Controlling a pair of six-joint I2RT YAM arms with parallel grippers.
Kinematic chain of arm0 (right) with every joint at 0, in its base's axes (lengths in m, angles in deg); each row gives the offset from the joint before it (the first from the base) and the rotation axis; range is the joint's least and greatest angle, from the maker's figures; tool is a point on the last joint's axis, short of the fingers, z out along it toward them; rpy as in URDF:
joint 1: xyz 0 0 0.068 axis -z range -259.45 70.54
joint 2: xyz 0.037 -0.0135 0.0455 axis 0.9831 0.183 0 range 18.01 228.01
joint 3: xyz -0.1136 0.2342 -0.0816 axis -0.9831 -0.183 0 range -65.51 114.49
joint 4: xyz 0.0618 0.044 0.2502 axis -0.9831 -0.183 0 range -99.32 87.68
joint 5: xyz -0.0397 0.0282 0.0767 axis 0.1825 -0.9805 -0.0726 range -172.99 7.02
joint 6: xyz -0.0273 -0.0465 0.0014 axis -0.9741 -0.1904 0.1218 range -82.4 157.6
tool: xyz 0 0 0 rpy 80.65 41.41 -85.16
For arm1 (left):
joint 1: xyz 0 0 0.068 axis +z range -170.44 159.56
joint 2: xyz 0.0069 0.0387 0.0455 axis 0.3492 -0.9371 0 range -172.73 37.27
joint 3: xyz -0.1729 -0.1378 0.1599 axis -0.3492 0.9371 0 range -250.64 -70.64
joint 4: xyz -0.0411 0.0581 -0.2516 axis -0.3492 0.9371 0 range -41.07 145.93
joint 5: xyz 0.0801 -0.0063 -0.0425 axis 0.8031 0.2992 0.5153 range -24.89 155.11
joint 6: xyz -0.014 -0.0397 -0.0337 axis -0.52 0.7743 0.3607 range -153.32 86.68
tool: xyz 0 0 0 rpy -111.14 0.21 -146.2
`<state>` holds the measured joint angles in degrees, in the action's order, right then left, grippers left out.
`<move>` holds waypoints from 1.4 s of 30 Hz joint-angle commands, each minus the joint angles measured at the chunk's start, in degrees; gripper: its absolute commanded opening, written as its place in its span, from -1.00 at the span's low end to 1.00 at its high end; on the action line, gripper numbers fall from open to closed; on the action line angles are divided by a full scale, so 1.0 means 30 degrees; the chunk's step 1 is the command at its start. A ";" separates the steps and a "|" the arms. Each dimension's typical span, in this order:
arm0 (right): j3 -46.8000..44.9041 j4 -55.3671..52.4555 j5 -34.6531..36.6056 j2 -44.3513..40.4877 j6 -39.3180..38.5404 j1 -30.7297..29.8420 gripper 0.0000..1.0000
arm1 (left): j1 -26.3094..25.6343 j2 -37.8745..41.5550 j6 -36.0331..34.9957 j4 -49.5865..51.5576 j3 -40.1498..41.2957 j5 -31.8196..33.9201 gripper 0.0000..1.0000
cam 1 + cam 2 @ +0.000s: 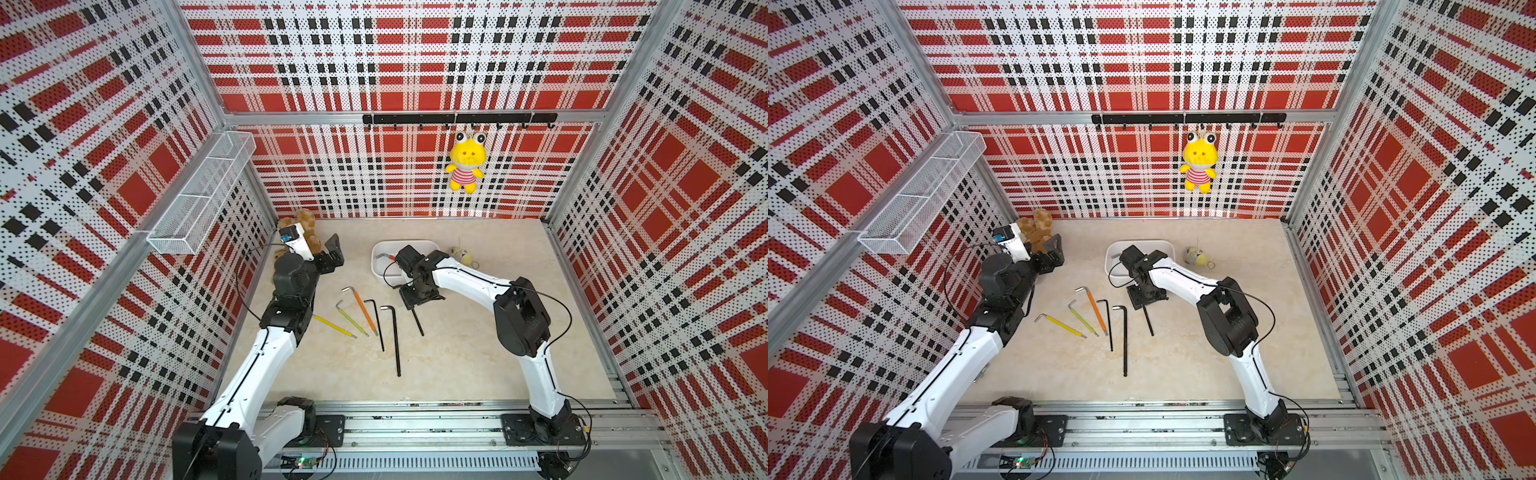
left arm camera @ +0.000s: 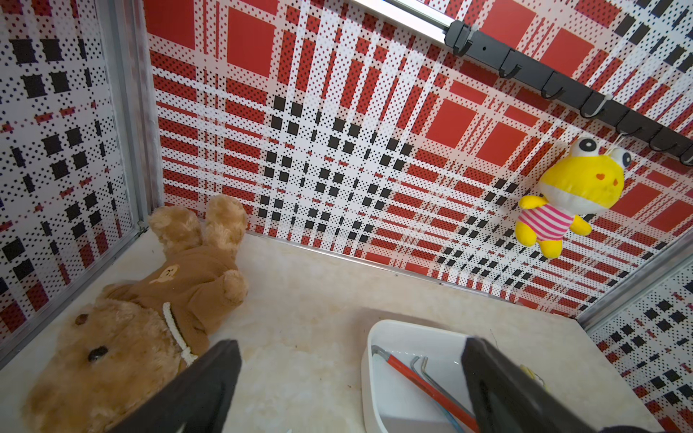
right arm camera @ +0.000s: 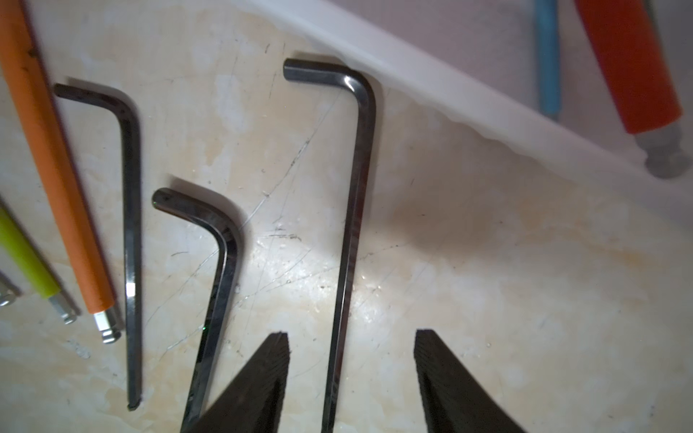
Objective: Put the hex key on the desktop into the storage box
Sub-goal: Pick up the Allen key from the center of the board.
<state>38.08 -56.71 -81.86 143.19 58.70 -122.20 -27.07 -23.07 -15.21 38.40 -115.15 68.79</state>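
Several hex keys lie on the desktop: yellow, green, orange and three black ones. My right gripper points down, open, astride the shaft of the black hex key nearest the storage box. Neither finger touches it. The box holds a red-sleeved key and a blue one. My left gripper hangs open and empty above the desktop, left of the box.
A brown teddy bear lies in the back left corner. A small yellow plush sits right of the box. A yellow frog toy hangs from the hook rail. A wire basket is on the left wall.
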 commanded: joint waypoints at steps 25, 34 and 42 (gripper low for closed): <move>0.0319 -0.0350 0.0053 0.2062 0.0995 -0.0379 -0.52 | -0.0045 0.0567 -0.0059 0.0139 0.0064 0.0441 0.99; -0.1561 -0.0039 -0.0727 0.1299 0.1013 -0.0488 -1.00 | -0.0046 0.0630 -0.0060 0.0139 0.0073 0.0497 0.98; -0.1674 0.0932 -0.1057 -0.0462 -0.0725 -0.0519 -1.00 | -0.0044 0.0747 0.0003 0.0197 0.0089 0.0603 0.98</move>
<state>33.36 -52.66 -83.59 144.64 59.36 -122.96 -27.22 -22.11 -15.23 38.55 -115.15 70.08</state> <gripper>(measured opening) 0.101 0.992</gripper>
